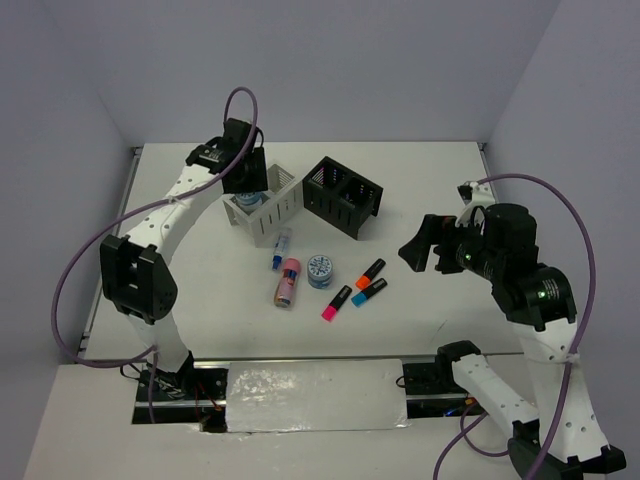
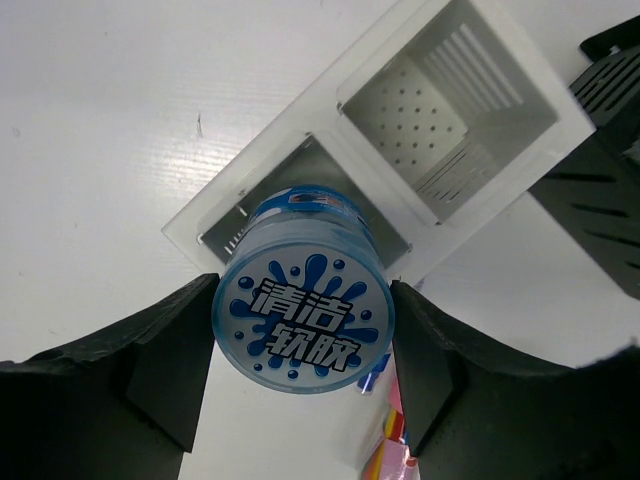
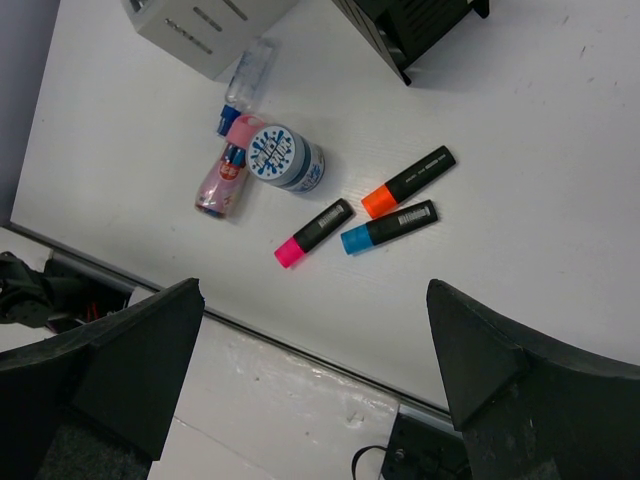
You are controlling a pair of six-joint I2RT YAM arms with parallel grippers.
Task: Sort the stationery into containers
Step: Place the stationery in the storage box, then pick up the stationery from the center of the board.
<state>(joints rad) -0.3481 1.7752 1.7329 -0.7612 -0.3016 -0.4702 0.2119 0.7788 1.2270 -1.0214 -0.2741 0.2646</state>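
Observation:
My left gripper (image 1: 246,182) is shut on a round pale-blue jar of cleaning gel (image 2: 303,320) and holds it over the near compartment of the white slatted box (image 1: 277,221). In the left wrist view the fingers (image 2: 170,370) press both sides of the jar above the white box (image 2: 330,115). The black box (image 1: 343,197) stands to the right of the white one. On the table lie a second jar of cleaning gel, a pink tube (image 1: 288,283), a blue-white stick (image 1: 281,248), and pink (image 1: 336,302), orange (image 1: 370,273) and blue (image 1: 369,292) highlighters. My right gripper (image 1: 425,245) is open and empty, above the table right of them.
The right wrist view shows the jar (image 3: 285,157), pink tube (image 3: 225,175), stick (image 3: 243,85) and the pink (image 3: 314,233), orange (image 3: 407,181) and blue (image 3: 389,227) highlighters beyond the right gripper (image 3: 315,300). A foil-covered strip (image 1: 310,395) runs along the near edge between the arm bases.

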